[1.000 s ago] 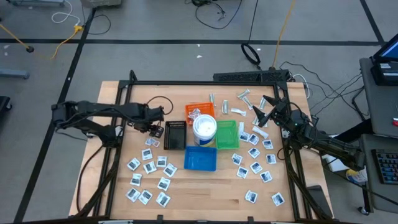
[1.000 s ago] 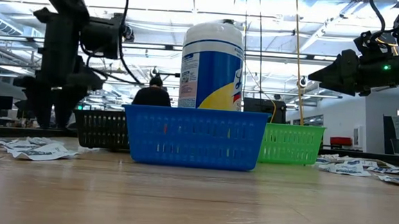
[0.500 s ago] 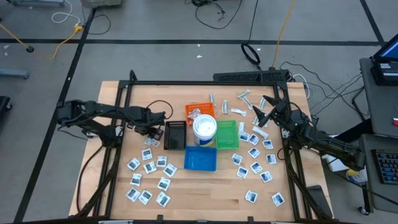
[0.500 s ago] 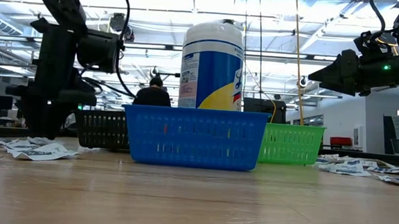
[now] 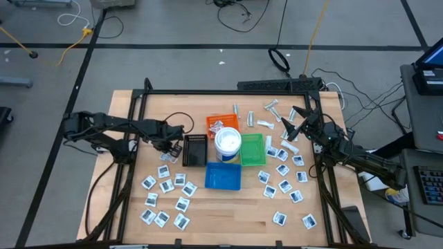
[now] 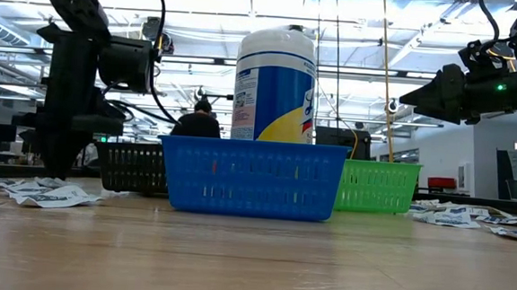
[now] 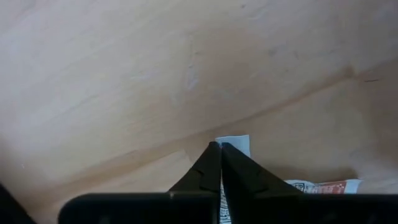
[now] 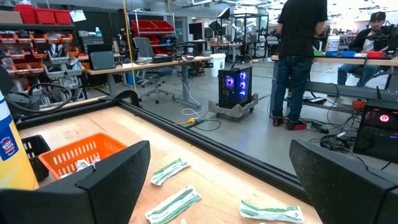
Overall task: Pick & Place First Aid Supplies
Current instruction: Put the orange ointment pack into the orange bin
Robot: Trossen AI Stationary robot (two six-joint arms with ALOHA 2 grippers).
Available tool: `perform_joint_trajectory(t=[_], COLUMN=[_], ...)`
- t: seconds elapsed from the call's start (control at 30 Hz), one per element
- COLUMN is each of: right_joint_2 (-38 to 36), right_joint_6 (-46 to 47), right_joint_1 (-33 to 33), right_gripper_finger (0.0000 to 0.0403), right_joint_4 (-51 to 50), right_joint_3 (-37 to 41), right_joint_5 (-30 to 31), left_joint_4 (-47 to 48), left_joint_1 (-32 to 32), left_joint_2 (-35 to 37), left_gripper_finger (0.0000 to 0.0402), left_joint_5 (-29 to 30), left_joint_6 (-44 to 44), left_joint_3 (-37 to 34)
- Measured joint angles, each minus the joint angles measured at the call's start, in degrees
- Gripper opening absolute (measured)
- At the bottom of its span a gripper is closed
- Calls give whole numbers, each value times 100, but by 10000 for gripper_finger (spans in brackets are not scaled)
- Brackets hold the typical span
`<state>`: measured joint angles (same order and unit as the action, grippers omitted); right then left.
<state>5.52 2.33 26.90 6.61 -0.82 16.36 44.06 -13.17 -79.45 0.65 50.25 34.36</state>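
Many small white square packets lie flat on the wooden table, one group at the near left (image 5: pixel 166 187) and one at the right (image 5: pixel 284 173). Pale wrapped strips (image 8: pixel 169 169) lie at the far right. My left gripper (image 5: pixel 168 146) points down at the table just left of the black tray (image 5: pixel 196 149), shut on one white packet (image 7: pixel 235 142). A red-marked packet (image 7: pixel 323 185) lies beside it. My right gripper (image 8: pixel 227 186) hangs open and level over the table's right side, with nothing between its fingers. My left gripper pinches a white packet between its two fingertips (image 7: pixel 214 158), coming from above and pointing straight down. Only one corner of the packet (image 7: pixel 236 139) shows past the tips; the fingers hide the rest. The packet lies at table level.
In the table's middle stand an orange tray (image 5: pixel 223 124), a green tray (image 5: pixel 252 149), a blue tray (image 5: pixel 223 176) and a white tub with a blue band (image 5: pixel 228 142). A black frame rims the table. People stand in the room beyond the far edge.
My left gripper has sunk the last bit down to the table beside the black tray, and its fingers have shut there on a white packet. The packet has stayed on the table.
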Motion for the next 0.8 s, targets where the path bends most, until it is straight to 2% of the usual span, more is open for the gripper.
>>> perform_joint_trajectory(t=[0.27,0.63,0.8], right_joint_2=[1,1,0], right_joint_6=[1,0,0], right_joint_1=[2,2,1], right_gripper_finger=[380,380,380], right_joint_4=[0,0,0], right_joint_3=[1,1,1], right_joint_5=[0,0,0], left_joint_4=[556,1808,2033], left_joint_1=[-446,-1052,-1391], left_joint_2=[39,45,45], left_gripper_finger=[1,1,1], left_joint_5=[109,516,587], left_joint_6=[-620,-1749,-2427], left_joint_3=[402,1483,1840])
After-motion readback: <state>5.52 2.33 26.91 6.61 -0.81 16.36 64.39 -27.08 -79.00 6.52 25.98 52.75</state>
